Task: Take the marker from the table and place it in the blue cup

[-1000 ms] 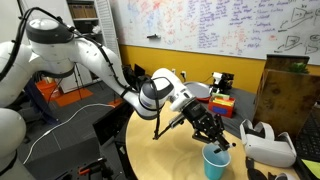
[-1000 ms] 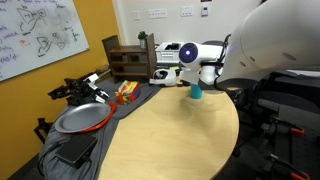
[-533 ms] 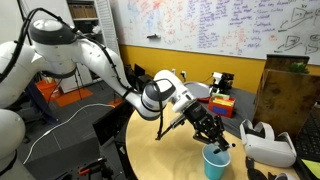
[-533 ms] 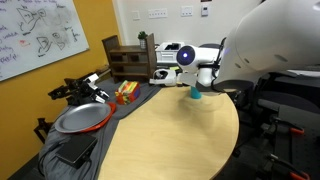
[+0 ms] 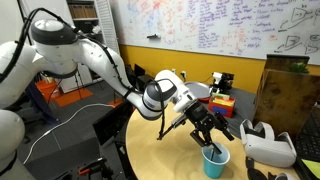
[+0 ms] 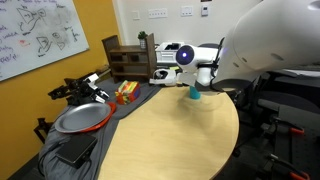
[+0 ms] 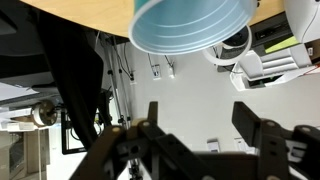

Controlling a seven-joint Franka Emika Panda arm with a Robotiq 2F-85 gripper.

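Cup and gripper cropped, marker unreadable.
Wrist view: light blue plastic cup [image 7: 190, 25] cut by top edge, black gripper [image 7: 198, 118] cut by bottom edge. In an exterior view the cup is tiny, thin black marker too small to tell, round tan wooden table [image 6: 170, 140] cropped at the bottom.

Whiteboard [image 5: 215, 25] w/ dense scribbles fills bg; mustard wall [image 6: 96, 30] meets white wall [image 6: 135, 25] w/ outlets [image 6: 155, 13]; dark wood shelf unit [image 6: 125, 58] at rear. Even indoor light.

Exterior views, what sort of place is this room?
Probably a robotics lab or office: a whiteboard covered in writing, a white headset on the round wooden table, and a robot arm.
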